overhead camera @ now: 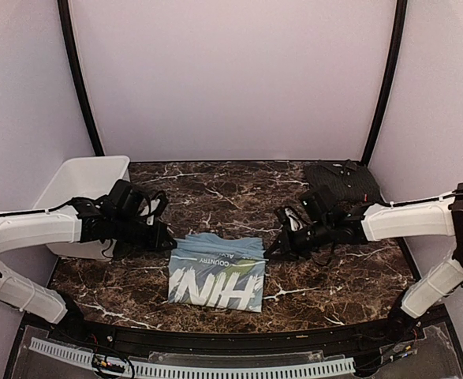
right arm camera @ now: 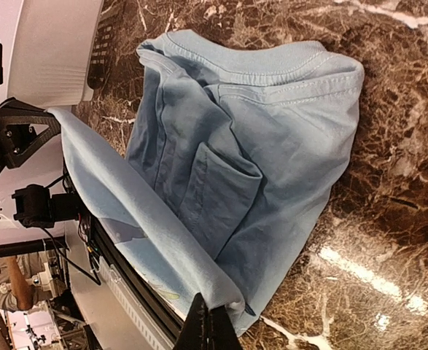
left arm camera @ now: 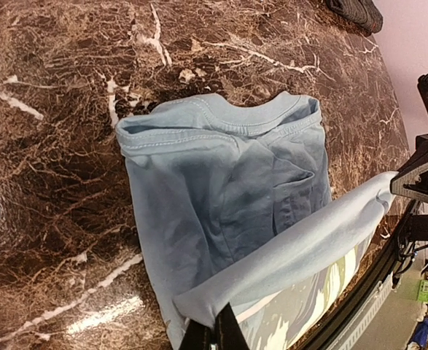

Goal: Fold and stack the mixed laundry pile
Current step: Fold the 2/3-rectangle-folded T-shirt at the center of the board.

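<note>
Light blue short-sleeved cotton T-shirt (overhead camera: 215, 276), white print facing up, lies part-folded on the dark brown marble table (overhead camera: 349, 276). It is just right of the white rectangular plastic bin (overhead camera: 81, 185) and nearer the arm bases.
Left gripper (left arm camera: 214, 334): fingers together, pinching a lifted band of T-shirt fabric on the bin side.
Right gripper (right arm camera: 212, 328): fingers clamped on the same band at the end away from the bin.
Black crumpled cloth shirt (overhead camera: 343, 181): well right of the bin, at the table's far edge.
</note>
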`<action>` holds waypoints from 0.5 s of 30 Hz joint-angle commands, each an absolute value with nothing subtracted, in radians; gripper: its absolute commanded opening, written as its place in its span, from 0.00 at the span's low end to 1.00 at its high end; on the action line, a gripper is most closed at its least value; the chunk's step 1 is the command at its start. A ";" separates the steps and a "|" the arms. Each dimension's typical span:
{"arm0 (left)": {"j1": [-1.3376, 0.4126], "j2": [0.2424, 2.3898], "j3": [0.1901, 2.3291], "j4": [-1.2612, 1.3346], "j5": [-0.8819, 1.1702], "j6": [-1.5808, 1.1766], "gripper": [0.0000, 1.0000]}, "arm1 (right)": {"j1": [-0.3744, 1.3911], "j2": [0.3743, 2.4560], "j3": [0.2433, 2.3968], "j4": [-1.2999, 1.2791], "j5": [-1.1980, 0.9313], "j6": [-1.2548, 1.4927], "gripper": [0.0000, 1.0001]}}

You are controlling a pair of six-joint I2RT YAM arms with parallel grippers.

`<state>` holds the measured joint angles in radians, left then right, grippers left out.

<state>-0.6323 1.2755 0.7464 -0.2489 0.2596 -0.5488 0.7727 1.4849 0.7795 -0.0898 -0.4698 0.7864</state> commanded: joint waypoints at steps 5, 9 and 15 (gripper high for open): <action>-0.570 1.317 0.847 -0.297 0.191 -0.505 0.00 | 0.687 1.510 0.881 -0.211 -0.438 0.708 0.00; -0.524 1.416 0.878 -0.215 0.208 -0.495 0.00 | 0.638 1.622 0.950 -0.171 -0.469 0.667 0.00; -0.474 1.626 0.922 -0.081 0.224 -0.497 0.00 | 0.613 1.850 1.091 -0.097 -0.503 0.626 0.00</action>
